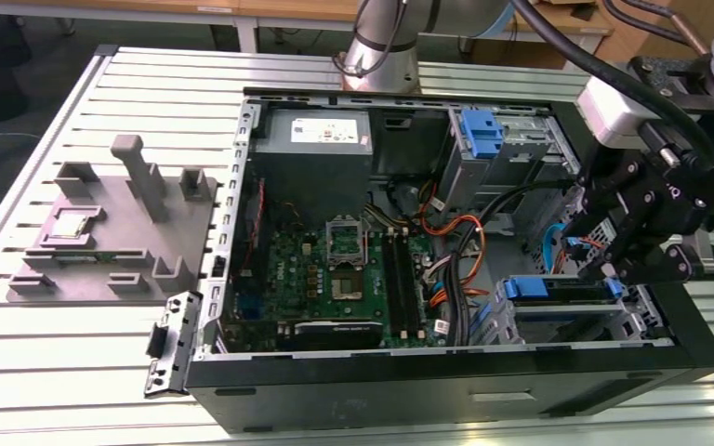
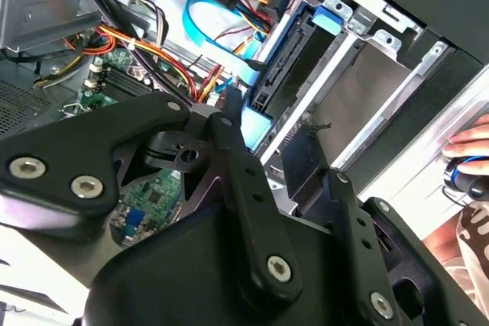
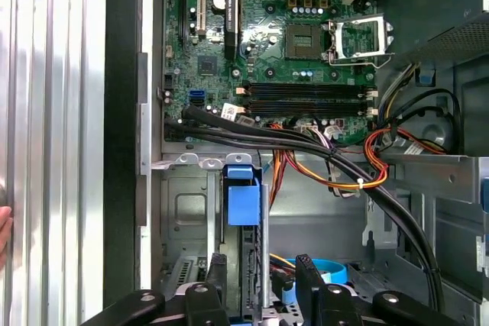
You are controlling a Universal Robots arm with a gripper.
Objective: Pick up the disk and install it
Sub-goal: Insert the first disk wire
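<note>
The case (image 1: 456,390) lies open on its side. The disk (image 3: 243,202) stands on edge in a metal bay in one corner of the case, just beside the motherboard (image 3: 290,74). The gripper (image 3: 260,263) straddles the disk, its jaws set slightly wider than it: one finger (image 3: 216,276) sits close, the other stands clear.

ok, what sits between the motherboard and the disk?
First wrist view: a black cable bundle crosses between the motherboard and the disk, which sits in its bay.
</note>
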